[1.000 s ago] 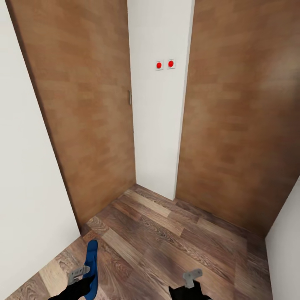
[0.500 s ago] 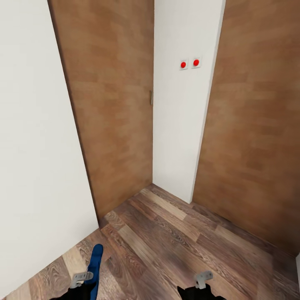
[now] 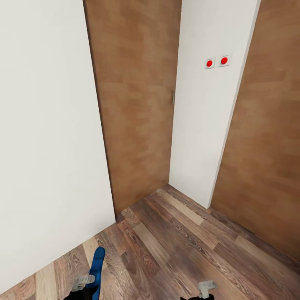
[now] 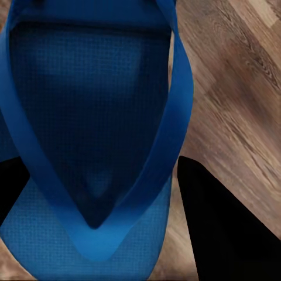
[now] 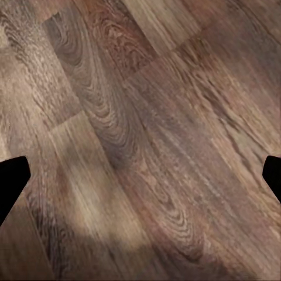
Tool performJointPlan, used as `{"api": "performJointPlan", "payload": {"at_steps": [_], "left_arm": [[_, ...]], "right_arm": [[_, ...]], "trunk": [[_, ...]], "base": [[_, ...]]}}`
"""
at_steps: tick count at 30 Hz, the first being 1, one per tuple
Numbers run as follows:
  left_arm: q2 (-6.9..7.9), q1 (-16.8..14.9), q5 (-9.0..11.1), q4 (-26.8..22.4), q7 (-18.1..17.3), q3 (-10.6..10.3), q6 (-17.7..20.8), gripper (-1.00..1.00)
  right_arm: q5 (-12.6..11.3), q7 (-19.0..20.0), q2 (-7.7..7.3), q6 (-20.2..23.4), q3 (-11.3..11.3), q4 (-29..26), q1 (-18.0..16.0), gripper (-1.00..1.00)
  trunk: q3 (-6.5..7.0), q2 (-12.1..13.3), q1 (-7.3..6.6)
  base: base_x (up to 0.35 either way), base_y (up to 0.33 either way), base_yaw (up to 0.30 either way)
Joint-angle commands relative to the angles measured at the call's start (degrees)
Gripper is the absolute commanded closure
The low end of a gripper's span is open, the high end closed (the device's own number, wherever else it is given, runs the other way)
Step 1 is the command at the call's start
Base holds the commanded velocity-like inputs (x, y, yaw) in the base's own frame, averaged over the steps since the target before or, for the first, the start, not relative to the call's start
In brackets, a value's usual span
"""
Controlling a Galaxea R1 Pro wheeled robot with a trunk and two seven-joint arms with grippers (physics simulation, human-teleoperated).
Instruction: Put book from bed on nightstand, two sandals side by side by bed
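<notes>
One bright blue sandal (image 3: 98,263) sticks up from my left gripper (image 3: 86,284) at the bottom edge of the head view, held above the wood floor. In the left wrist view the sandal (image 4: 93,117) and its thin strap lie between the dark fingers (image 4: 222,228), and the left gripper (image 4: 111,202) is shut on it. My right gripper (image 3: 205,289) is low in the head view; in the right wrist view the right gripper (image 5: 140,172) stands open over bare floor, its fingertips (image 5: 12,175) far apart. The other sandal, the book, the bed and the nightstand are out of view.
A white wall (image 3: 46,137) stands close on the left. Ahead are a brown wooden door (image 3: 137,108) with a small handle, a white wall strip with two red-buttoned switches (image 3: 216,62), and another brown panel (image 3: 271,137) on the right. Wood floor (image 3: 179,241) runs between them.
The whole picture has slid to the right, so the camera has turned left. The white wall on the left takes more of the view. The sandal stays in my left gripper.
</notes>
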Motion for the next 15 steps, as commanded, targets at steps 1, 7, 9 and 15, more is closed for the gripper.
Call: {"api": "performJointPlan", "payload": {"at_steps": [1, 7, 9, 15], "left_arm": [[-0.05, -0.06, -0.61, 0.13, -0.2, 0.55, -0.39, 1.0], [-0.49, -0.06, -0.72, 0.4, -0.19, 0.49, -0.4, 1.0], [-0.6, -0.06, -0.72, 0.42, -0.19, 0.5, -0.4, 1.0], [-0.66, -0.06, -0.72, 0.42, -0.19, 0.55, -0.42, 1.0]], "right_arm": [[-0.46, 0.62, -0.07, 0.27, 0.12, -0.06, -0.02, -1.0], [-0.44, 17.16, -1.63, 0.83, -0.56, 2.5, -0.02, -1.0], [-0.48, 20.69, -4.16, 0.89, -0.64, 5.43, -0.02, -1.0], [-0.48, 22.86, -6.39, 0.24, -0.68, 8.35, -0.02, -1.0]], "trunk": [[-0.06, -0.03, -0.01], [-0.06, -0.03, -0.01], [-0.06, -0.03, -0.01], [-0.06, -0.03, -0.01]], "base": [[0.0, 0.0, 0.298], [0.0, 0.0, 0.298], [0.0, 0.0, 0.298], [0.0, 0.0, 0.298]]}}
